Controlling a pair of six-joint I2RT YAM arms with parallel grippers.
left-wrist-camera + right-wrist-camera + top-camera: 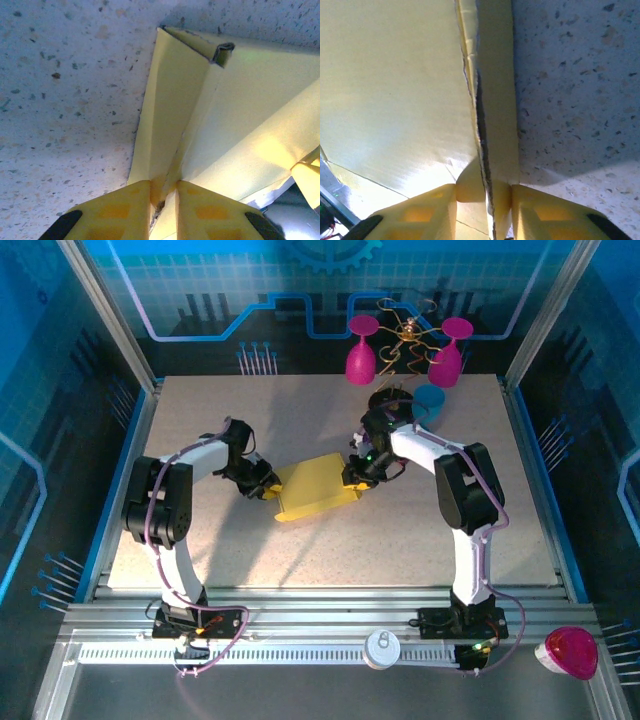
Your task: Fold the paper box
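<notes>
The yellow paper box [316, 487] lies partly folded in the middle of the table, between both arms. My left gripper [268, 487] is part open around the box's left edge; in the left wrist view its fingers [120, 210] are around a folded wall of the paper box [240, 130]. My right gripper [353, 478] is part open around the box's right edge; the right wrist view shows its fingers [432, 210] around a double-layered wall of the paper box [395, 90], which stands upright from the table.
A blue cup [431, 400] stands at the back right, behind the right arm. Two magenta goblets [360, 352] and a gold wire ornament [408, 335] sit along the back edge. A pink object [570, 652] rests on the front rail at right.
</notes>
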